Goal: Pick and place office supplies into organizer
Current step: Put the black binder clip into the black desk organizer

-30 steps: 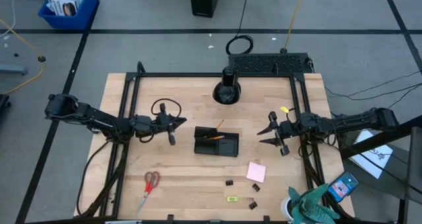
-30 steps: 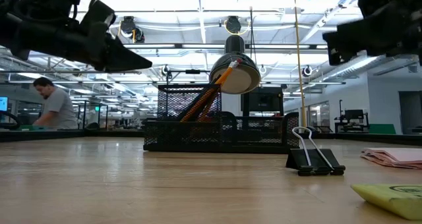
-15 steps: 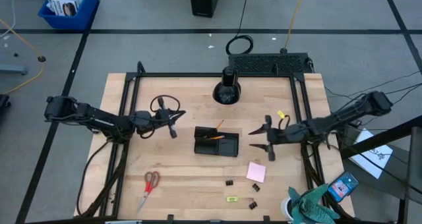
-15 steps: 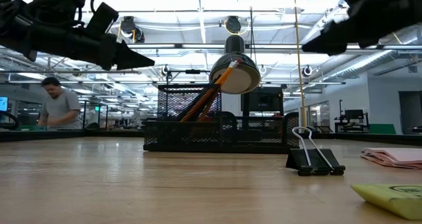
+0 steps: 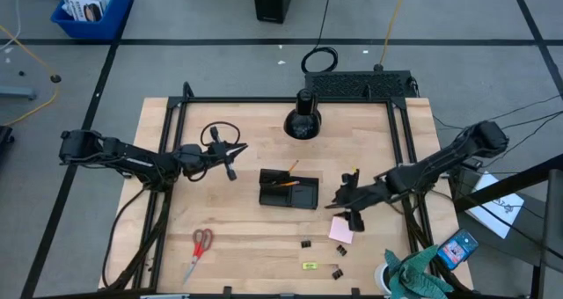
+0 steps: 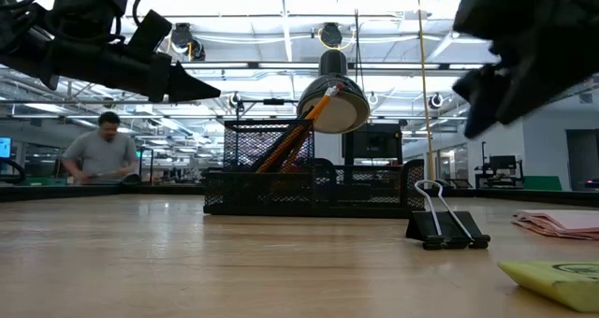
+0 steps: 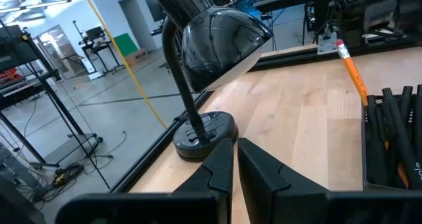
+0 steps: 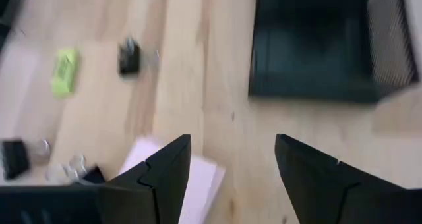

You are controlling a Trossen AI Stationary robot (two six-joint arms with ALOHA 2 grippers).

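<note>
The right gripper (image 5: 345,206) is seen above the table (image 5: 255,237), between the organizer (image 5: 288,190) and the pink sticky-note pad (image 5: 341,229), with its jaws about half open and nothing held between them; in the right wrist view the two dark fingers (image 8: 165,171) frame bare wood, with the pad's corner just beneath them. The left gripper (image 5: 236,156) is held over the table's left half, well apart from the organizer, its jaws brought together on nothing, as the left wrist view shows with the fingertips nearly touching in front of the black desk lamp (image 7: 211,46). The organizer, a low black mesh tray, stands near the table's middle, and orange pencils (image 5: 285,182) and dark pens (image 7: 395,128) are seen resting tilted inside it. The red-handled scissors (image 5: 201,246) lie flat near the table's front left. Three small black binder clips (image 5: 306,244) are scattered on the wood near the front edge, close to the sticky-note pad, and a small yellow-green piece (image 5: 310,266) lies among them. In the low view one binder clip is seen standing with its wire handles raised, and a person (image 6: 101,154) is visible in the room beyond the table.
</note>
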